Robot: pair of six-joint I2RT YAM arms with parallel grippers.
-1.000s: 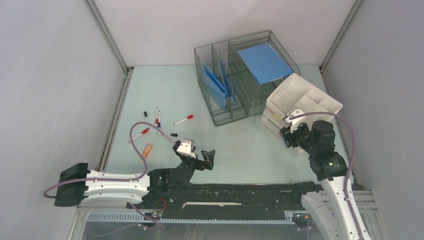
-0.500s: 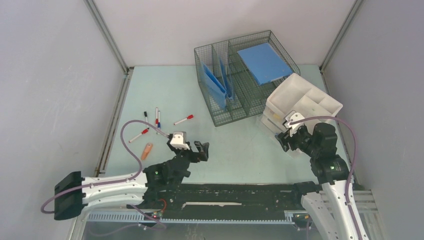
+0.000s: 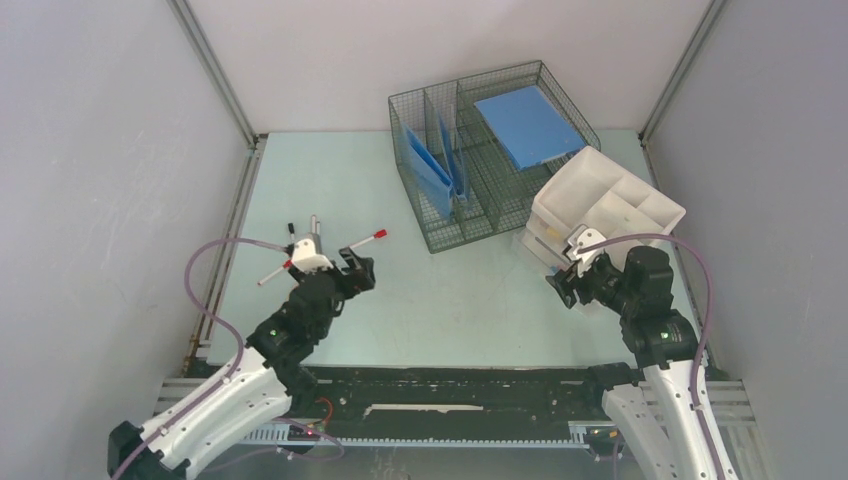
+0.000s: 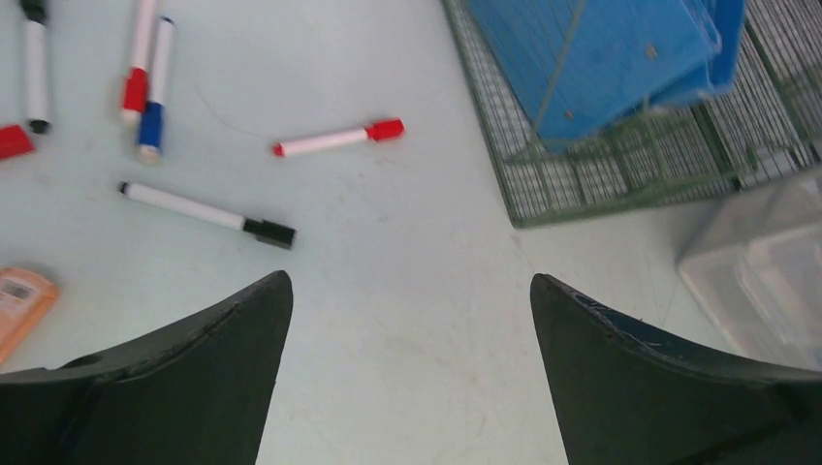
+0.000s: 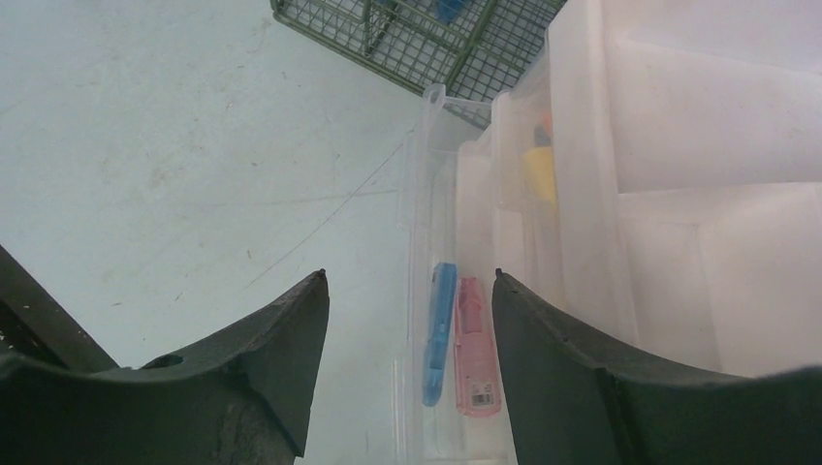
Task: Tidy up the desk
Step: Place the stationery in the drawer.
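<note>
While the left fingers [image 4: 184,387] stand wide apart and empty above the bench [image 4: 407,291], a black-capped marker [image 4: 204,213] lies nearest ahead of them. A red-capped marker [image 4: 334,140] lies beyond it. Further markers [image 4: 145,87] and an orange object [image 4: 19,300] lie toward the left edge of the wrist view.

The right fingers [image 5: 252,387] are likewise apart and grip nothing. They hang before a clear drawer [image 5: 426,194] that appears pulled out and holds a blue item [image 5: 439,334] and a pink item [image 5: 472,349] side by side.

Farther out stands the wire basket [image 3: 465,235], with blue folders [image 3: 430,165] upright in one compartment and a blue board [image 3: 528,125] lying across another. Beside the basket, a white tray [image 3: 610,195] sits atop the drawer unit. The pale green bench fills the floor of the enclosure and carries all of these.

Step in hand, as judged: collecting the scattered markers, with the left arm at the approach stage. The next move calls for choosing a single marker, probably the black-capped one. The fingers must then turn to straddle its barrel, lower until the tips almost meet the bench, and close. The neighbouring pens seem far enough apart to leave room.
</note>
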